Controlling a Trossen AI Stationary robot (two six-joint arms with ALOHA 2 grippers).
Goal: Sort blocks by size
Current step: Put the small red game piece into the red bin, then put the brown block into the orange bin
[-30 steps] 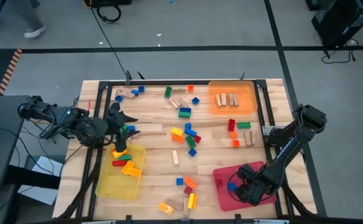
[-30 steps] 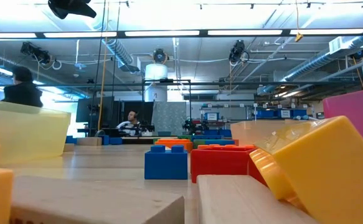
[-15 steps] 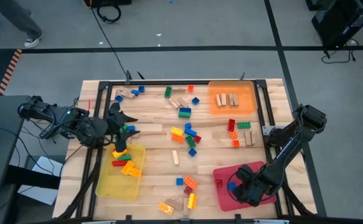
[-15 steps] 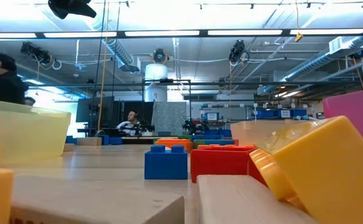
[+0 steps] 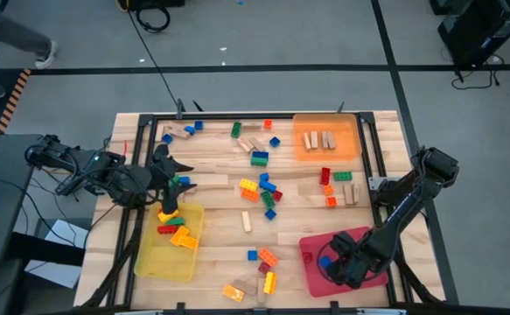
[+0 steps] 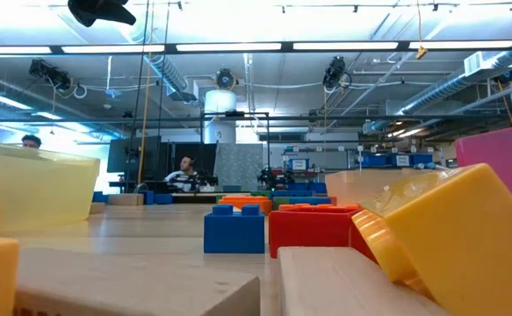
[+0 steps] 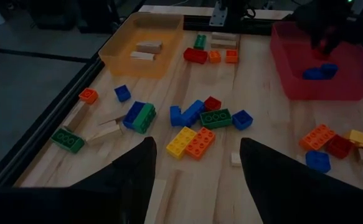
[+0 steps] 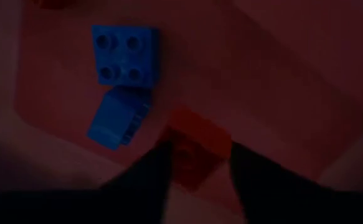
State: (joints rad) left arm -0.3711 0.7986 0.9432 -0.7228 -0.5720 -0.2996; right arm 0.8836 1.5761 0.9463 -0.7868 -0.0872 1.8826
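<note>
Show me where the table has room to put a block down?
Bare wood lies between the yellow tray and the red tray, and beside the orange tray toward the table's middle back. The middle cluster around the yellow-orange brick is crowded.

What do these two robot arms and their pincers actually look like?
Both arms are dark, nearly black, built of jointed segments with thin cables along them. The left gripper ends in two flat, dark, pointed fingers. The right gripper has the same two dark fingers. No markings can be made out.
</note>
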